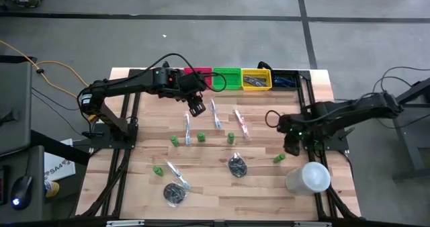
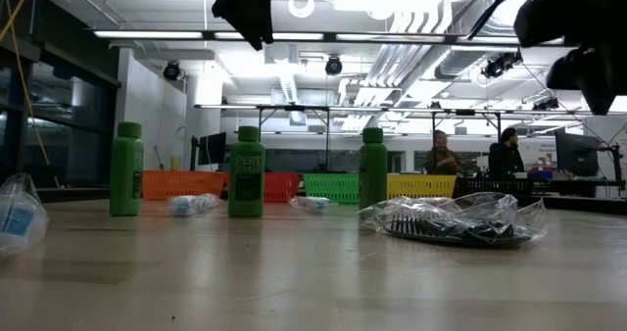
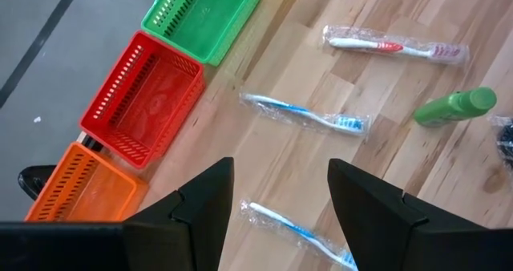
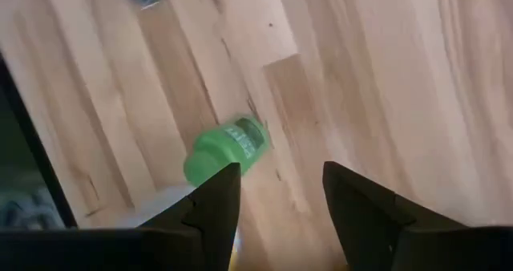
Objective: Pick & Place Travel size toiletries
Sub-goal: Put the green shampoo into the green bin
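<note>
The left pincer [image 1: 196,109] hangs above the surface near its far edge, just in front of the row of coloured bins. Its fingers stand apart and nothing is between them. In the left wrist view a wrapped blue toothbrush [image 3: 298,233] lies almost under the gap, a second blue one [image 3: 304,115] is a little farther, and a red one [image 3: 394,48] lies beyond. The red bin [image 3: 144,101], the green bin [image 3: 204,14] and the orange bin [image 3: 84,191] stand close by.

The right pincer [image 1: 291,144] hangs near the right edge of the surface, also parted and empty. A green bottle [image 4: 226,147] lies just ahead of its fingers, and the large white cylinder [image 1: 308,178] lies near, toward the near right corner.

The other toiletries are spread over the middle of the surface: more green bottles [image 1: 201,137] and a dark bundle in clear wrap [image 1: 236,165], with one more bundle [image 1: 175,194] near the near edge.

Risks, as I judge them:
- The toothbrushes are thin and flat in slippery wrap. If the left pincer comes down off the centre, it may catch only the film, and the brush could slide out.
- The bottle is small and on its side. A finger that touches its side first may push it, and it could roll to the right edge.
- The right arm could push the white cylinder when it descends.
</note>
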Action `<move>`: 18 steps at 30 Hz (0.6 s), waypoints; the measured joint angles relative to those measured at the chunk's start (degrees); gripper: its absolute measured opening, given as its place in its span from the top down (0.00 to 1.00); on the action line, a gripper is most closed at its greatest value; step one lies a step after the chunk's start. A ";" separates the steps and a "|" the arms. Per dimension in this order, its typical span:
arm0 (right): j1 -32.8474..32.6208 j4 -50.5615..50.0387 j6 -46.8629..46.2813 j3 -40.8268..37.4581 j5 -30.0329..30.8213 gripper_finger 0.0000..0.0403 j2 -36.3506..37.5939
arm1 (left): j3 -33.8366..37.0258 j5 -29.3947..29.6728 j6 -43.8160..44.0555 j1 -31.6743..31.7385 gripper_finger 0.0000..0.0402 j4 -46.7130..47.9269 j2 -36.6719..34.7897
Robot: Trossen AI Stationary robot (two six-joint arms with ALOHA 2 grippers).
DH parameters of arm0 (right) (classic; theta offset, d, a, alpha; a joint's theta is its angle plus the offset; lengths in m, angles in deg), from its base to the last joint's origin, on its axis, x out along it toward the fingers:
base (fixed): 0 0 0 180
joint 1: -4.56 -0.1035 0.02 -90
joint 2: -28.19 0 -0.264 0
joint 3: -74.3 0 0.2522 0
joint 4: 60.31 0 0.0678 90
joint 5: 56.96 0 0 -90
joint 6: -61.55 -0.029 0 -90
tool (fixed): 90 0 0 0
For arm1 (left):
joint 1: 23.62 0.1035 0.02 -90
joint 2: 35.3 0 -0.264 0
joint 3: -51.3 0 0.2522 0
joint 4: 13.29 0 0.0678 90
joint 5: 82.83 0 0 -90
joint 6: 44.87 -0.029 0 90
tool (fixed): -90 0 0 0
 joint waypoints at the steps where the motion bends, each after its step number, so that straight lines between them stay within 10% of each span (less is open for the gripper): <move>1: -0.51 0.23 -2.71 0.00 0.14 0.57 -0.72 | 0.00 0.00 -0.01 0.00 0.50 -0.06 0.00; 8: 1.71 0.48 -18.47 4.00 -6.68 0.57 -6.77 | 0.00 -0.04 0.00 0.00 0.50 0.17 0.02; 18: 1.56 -0.73 -3.19 13.51 -7.92 0.57 -19.93 | 0.00 -0.09 2.59 0.00 0.50 3.86 0.02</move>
